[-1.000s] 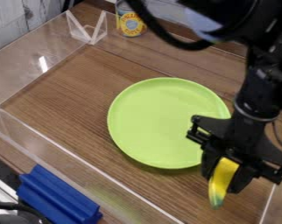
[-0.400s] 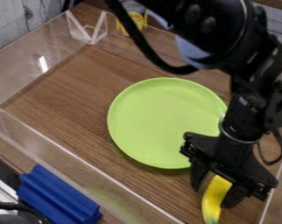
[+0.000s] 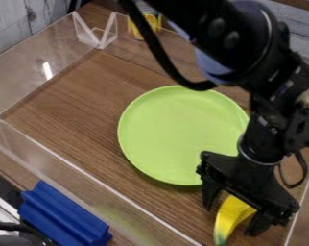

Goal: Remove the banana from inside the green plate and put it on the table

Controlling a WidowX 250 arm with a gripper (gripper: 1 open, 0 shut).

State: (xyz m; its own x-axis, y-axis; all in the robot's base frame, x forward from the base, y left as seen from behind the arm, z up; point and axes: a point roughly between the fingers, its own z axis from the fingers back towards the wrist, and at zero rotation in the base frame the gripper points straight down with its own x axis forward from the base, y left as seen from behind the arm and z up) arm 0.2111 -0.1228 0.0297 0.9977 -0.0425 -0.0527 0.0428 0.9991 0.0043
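The black gripper points down at the near right corner of the table, just beyond the near right edge of the green plate. The banana stands nearly upright between its 2 fingers, its lower yellow-green end close to the wood or touching it; contact with the surface cannot be confirmed. The fingers flank the banana closely on both sides. Whether they press on the fruit or stand slightly clear of it cannot be told from this view.

The banana is outside the plate, over the bare wood-grain tabletop between the plate rim and the clear acrylic wall at the right. The plate lies flat at the centre of the table with nothing in it.

The arm reaches down from the upper right, its dark housing covering part of the far right of the scene. A blue ridged object lies outside the near left wall. At the far end, a small clear acrylic stand and a yellow-labelled item sit beyond the table.
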